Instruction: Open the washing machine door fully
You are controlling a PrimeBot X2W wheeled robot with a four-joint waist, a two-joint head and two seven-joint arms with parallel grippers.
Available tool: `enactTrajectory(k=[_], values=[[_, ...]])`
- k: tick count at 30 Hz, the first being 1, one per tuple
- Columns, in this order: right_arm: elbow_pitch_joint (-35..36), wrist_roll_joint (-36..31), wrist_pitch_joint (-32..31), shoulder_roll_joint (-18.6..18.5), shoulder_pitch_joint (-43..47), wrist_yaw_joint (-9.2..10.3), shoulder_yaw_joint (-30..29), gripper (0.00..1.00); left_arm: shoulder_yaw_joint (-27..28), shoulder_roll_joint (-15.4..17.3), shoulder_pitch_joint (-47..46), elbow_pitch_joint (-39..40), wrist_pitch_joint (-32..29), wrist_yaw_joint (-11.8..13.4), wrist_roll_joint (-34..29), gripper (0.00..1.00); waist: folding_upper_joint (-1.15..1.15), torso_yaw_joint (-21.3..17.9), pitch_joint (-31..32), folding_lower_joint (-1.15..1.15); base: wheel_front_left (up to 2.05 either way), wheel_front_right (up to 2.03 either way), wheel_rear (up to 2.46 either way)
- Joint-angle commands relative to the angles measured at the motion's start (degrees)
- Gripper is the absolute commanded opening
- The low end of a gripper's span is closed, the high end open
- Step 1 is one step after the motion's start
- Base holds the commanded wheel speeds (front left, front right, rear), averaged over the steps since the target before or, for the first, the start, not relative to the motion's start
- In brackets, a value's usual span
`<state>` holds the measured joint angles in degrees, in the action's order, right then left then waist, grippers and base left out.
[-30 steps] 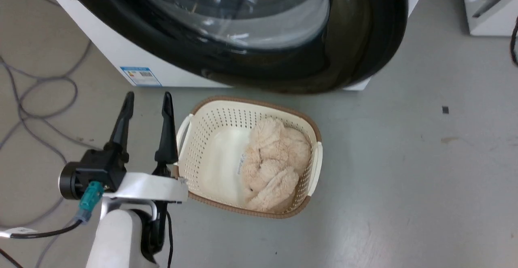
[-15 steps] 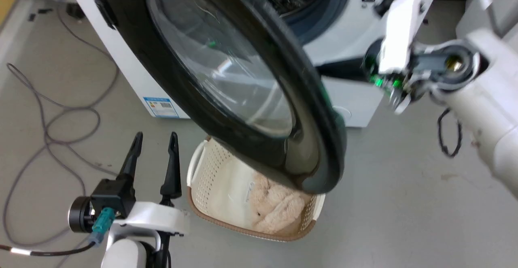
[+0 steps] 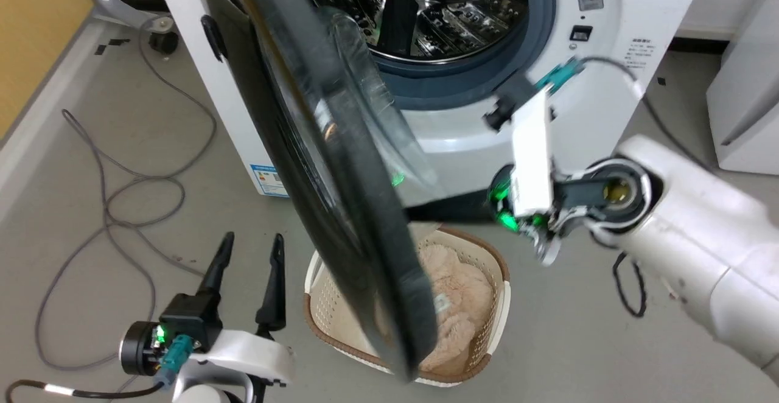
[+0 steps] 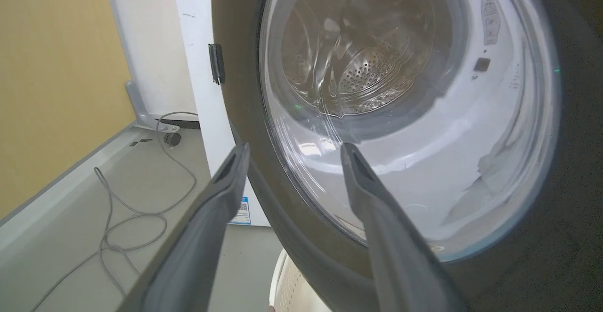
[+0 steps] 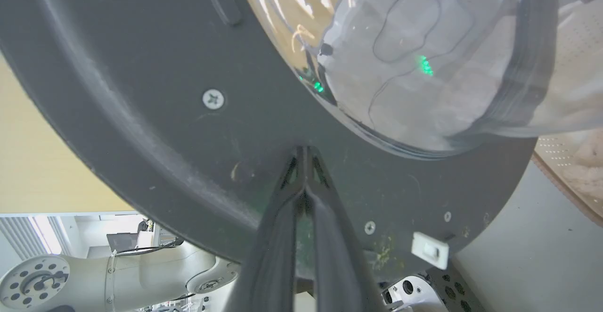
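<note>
The white washing machine (image 3: 608, 105) stands with its steel drum (image 3: 438, 7) exposed. Its black door (image 3: 341, 208) is swung out to the left, nearly edge-on in the head view. My right gripper (image 3: 411, 213) is shut with nothing in it. In the right wrist view its tips (image 5: 305, 151) press on the dark inner face of the door (image 5: 165, 128), below the glass bowl (image 5: 424, 43). My left gripper (image 3: 251, 241) hangs open at the lower left, apart from the door. In the left wrist view it (image 4: 294, 148) faces the door's outer glass (image 4: 400, 114).
A cream laundry basket (image 3: 502, 269) holding a beige plush cloth (image 3: 462, 287) sits on the floor under the door's lower edge. Grey cables (image 3: 122, 208) loop on the floor at left beside a yellow wall (image 3: 30, 38). Another white appliance (image 3: 748, 86) stands at right.
The head camera has tilted up. The door has swung from facing me to nearly edge-on. My right arm has come into view, pushing the door's inner face. The left gripper stays open.
</note>
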<state>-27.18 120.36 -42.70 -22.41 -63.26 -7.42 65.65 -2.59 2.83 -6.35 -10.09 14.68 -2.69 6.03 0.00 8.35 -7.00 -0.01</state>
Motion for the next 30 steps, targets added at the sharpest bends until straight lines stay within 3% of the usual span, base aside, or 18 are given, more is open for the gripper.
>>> enactTrajectory(k=[1,7,8,9,10,11,15,16,20,25,28,30], values=[[0.4,0.3,0.3,-0.2,1.1,-0.07,0.2,0.00,0.0,0.0,0.5,-0.2,0.3,-0.2,-0.4,1.00,0.00,0.1,0.1,0.01,0.00,0.00,0.00],[5.3,2.6,6.1,-1.4,2.1,-0.07,3.2,0.00,-0.7,0.0,0.9,-0.7,0.3,-0.3,-0.4,1.00,0.00,0.1,0.3,0.01,0.00,0.00,0.00],[5.9,2.6,8.2,-1.6,2.5,-0.07,3.1,0.04,-0.7,0.0,1.0,-0.7,0.3,-0.2,-0.4,1.00,0.00,-0.1,0.5,0.01,0.00,0.00,0.00],[6.5,2.2,11.0,-1.9,3.1,-0.07,2.7,0.40,-0.8,0.0,1.1,-0.8,0.3,-0.2,-0.4,1.00,0.00,-0.2,0.6,0.01,0.00,0.00,0.00],[7.1,1.7,14.0,-2.2,3.9,-0.07,2.1,0.93,-0.9,0.0,1.2,-0.9,0.3,-0.2,-0.4,1.00,0.00,-0.2,0.8,0.01,0.00,0.00,0.00],[7.7,1.2,17.2,-2.4,4.9,-0.07,1.5,1.00,-0.9,0.0,1.3,-0.9,0.3,-0.2,-0.3,1.00,0.00,-0.4,1.0,0.01,0.00,0.00,0.00],[9.7,-1.6,30.9,-3.4,10.7,-0.07,-1.8,1.00,-0.8,0.0,1.7,-1.1,0.3,-0.2,-0.3,1.00,0.00,-1.3,2.0,0.01,0.00,0.00,0.00],[10.7,-3.8,40.6,-4.3,16.4,-0.07,-3.7,1.00,-0.5,0.1,2.6,-1.4,0.3,-0.2,-0.5,1.00,0.00,-2.3,3.3,0.01,0.00,0.00,0.00],[10.8,-6.8,52.4,-6.0,24.2,-0.07,-4.5,1.00,-0.1,0.4,3.8,-1.9,0.3,-0.5,-0.9,1.00,0.00,-3.6,4.6,0.01,0.00,0.00,0.00],[7.8,-10.5,57.6,-7.4,32.3,-0.07,-8.1,1.00,0.5,1.1,4.8,-2.6,0.3,-0.7,-1.3,1.00,0.00,-4.9,5.7,0.01,0.00,0.00,0.00],[2.7,-18.0,57.7,-5.6,37.7,-0.07,-19.1,1.00,0.9,1.3,5.4,-2.6,0.3,-0.6,-1.4,1.00,0.00,-5.5,6.1,0.01,0.00,0.00,0.00],[-0.8,-27.3,57.7,-4.0,41.4,-0.07,-27.2,1.00,1.2,1.3,5.7,-2.7,0.3,-0.5,-1.4,1.00,0.00,-5.7,6.3,0.01,0.00,0.00,0.00]])
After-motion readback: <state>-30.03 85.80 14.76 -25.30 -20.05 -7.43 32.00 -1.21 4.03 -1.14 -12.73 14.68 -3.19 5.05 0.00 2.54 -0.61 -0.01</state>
